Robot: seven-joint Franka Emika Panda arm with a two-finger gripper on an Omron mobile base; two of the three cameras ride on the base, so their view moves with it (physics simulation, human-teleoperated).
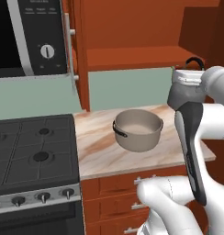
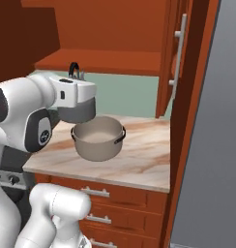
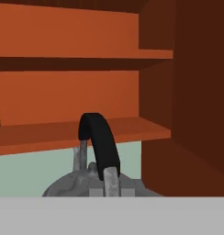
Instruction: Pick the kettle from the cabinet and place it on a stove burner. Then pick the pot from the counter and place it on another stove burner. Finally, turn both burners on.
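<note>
Hand (image 2: 75, 77) is clenching the kettle's (image 3: 102, 183) black arched handle, holding it up at the open cabinet's (image 3: 63, 82) mouth, upper left of the right base frame, level with the bottom shelf. Pot (image 1: 138, 129) is sitting mid-frame on the marble tabletop (image 1: 100, 151). Cooktop burners (image 1: 41, 157) are lying lower left in the left base view, knobs (image 1: 43, 197) lining the front.

Grey kettle (image 3: 102, 183) upright before open cabinet (image 3: 68, 92).

We see: grey kettle (image 3: 86, 186), black handle | grey-beige pot (image 1: 137, 130) | veined beige counter (image 1: 98, 147) | reddish-brown cabinet (image 3: 63, 87)
</note>
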